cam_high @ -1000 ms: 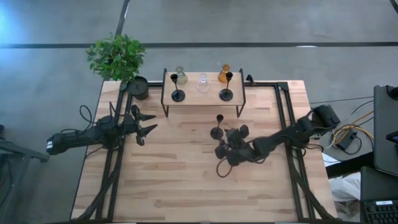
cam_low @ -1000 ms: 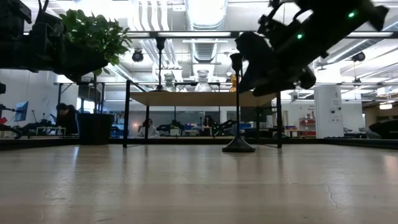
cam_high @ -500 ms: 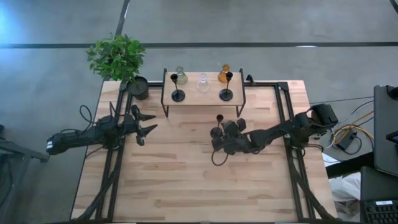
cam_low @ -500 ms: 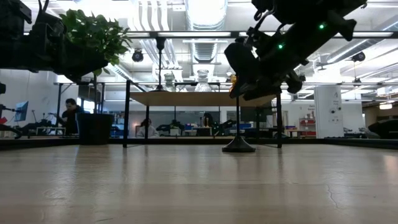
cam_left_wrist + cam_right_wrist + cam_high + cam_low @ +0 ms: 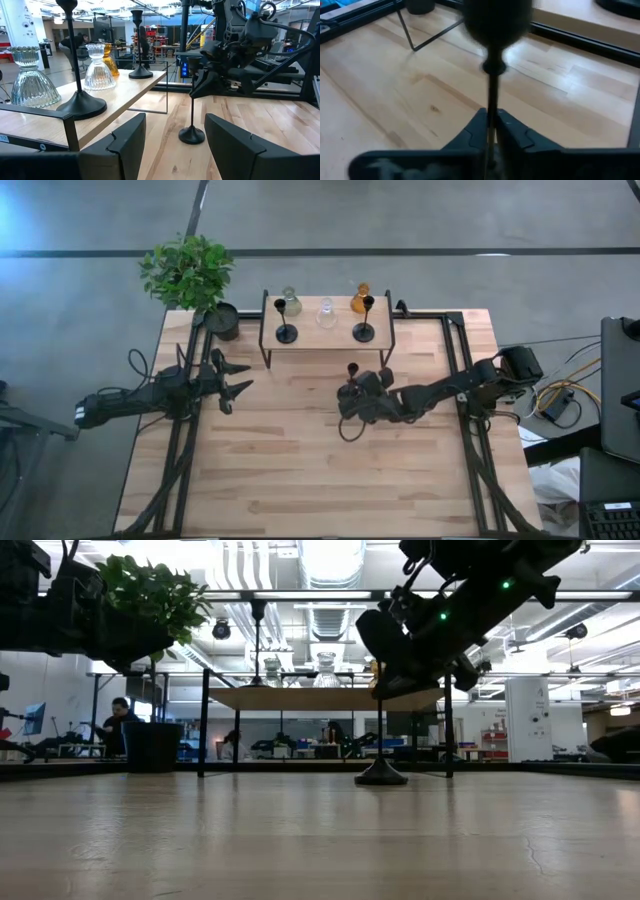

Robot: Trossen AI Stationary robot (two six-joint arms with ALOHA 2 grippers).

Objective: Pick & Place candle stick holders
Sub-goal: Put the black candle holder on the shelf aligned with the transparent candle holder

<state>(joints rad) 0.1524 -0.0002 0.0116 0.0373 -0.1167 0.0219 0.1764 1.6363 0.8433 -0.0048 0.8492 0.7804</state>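
Centrally in the frame, the right hand pinches the thin stem of a black candle stick holder, likely light, rigid, top-heavy; left hand waits wide.

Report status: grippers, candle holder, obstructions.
Right gripper shut on black candle holder stem, base on table. Left gripper open, waiting left. Shelf close behind.

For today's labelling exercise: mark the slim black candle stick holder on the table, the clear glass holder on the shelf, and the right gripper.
Slim black candle stick holder [image 5: 381,776], low view, disc base.
Clear glass holder [image 5: 326,313], high view, body.
Right gripper [image 5: 491,131], right wrist view, between fingertips.
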